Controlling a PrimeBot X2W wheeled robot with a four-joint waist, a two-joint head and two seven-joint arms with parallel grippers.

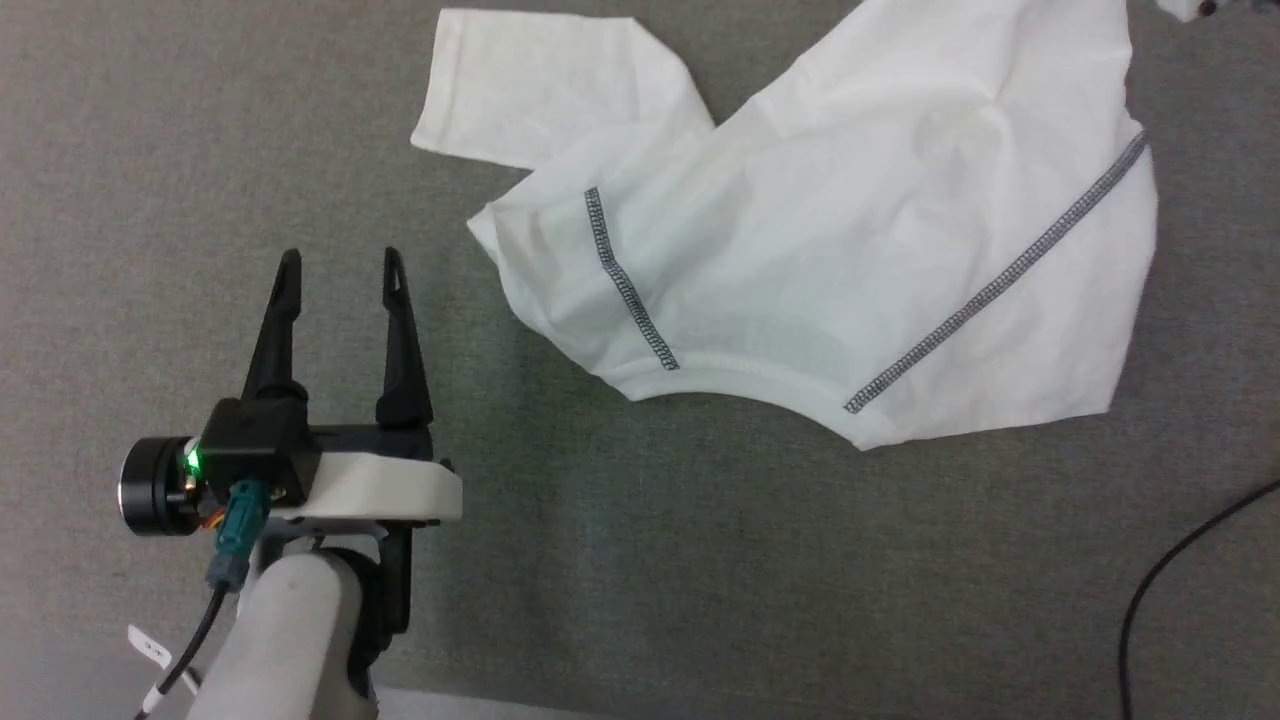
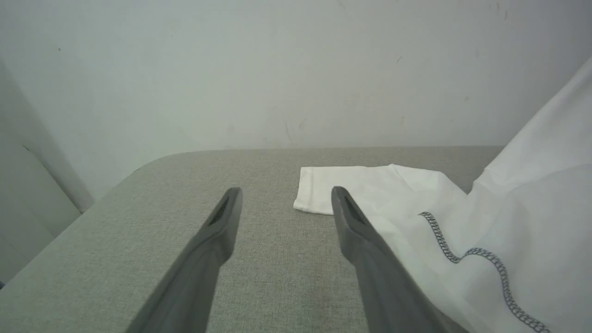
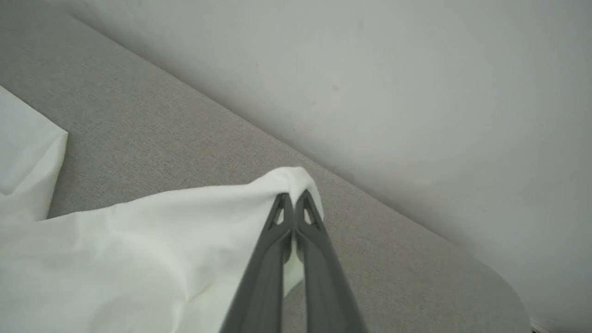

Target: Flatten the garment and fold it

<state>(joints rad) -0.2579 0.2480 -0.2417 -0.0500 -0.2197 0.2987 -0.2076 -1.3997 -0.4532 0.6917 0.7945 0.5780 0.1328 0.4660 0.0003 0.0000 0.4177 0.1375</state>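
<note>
White garment [image 1: 850, 230] pinched by right end effector [image 3: 292, 198]; cable tag [image 1: 149, 646] illegible.

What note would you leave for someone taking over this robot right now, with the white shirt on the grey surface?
Left gripper: open, holding nothing, over the grey surface beside the garment.
Right gripper: fingers shut on a bunched edge of the garment, lifting that part off the surface.
Garment: rumpled; one sleeve lies on the surface, the rest drapes up toward the right gripper.
Done: one grasp only; not flat, no fold.
Left: spread it flat, then fold it.
</note>
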